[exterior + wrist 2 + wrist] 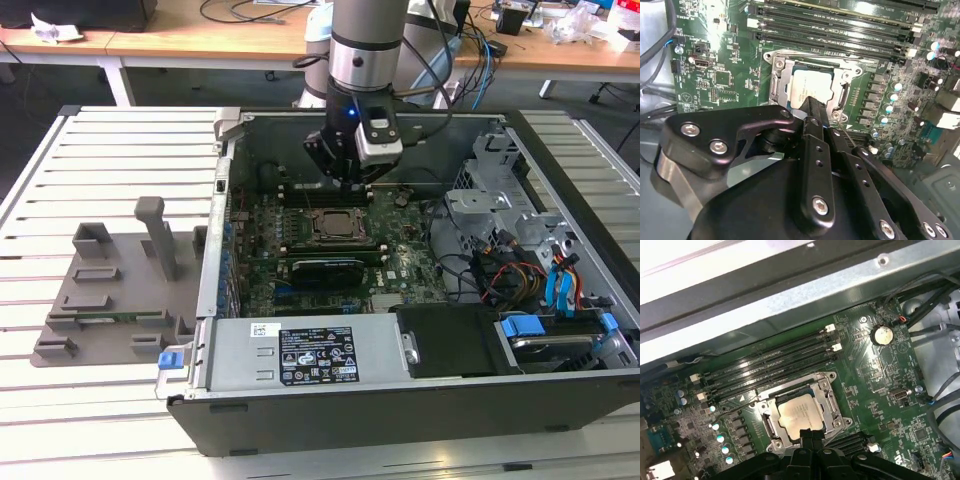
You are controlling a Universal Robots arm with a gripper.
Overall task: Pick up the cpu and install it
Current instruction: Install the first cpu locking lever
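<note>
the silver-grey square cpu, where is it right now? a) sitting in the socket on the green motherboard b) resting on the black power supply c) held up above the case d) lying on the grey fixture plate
a: in both wrist views the silver-grey square cpu lies flat inside the metal-framed socket on the green motherboard, with the gripper just above its edge.

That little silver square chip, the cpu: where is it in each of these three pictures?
Exterior view: the cpu lies in the socket on the green board inside the open computer case, just below the gripper.
Second wrist view: the cpu sits inside the metal socket frame.
First wrist view: the cpu sits in that same frame.
Shared landmark: the long black memory slots beside the socket.
</note>
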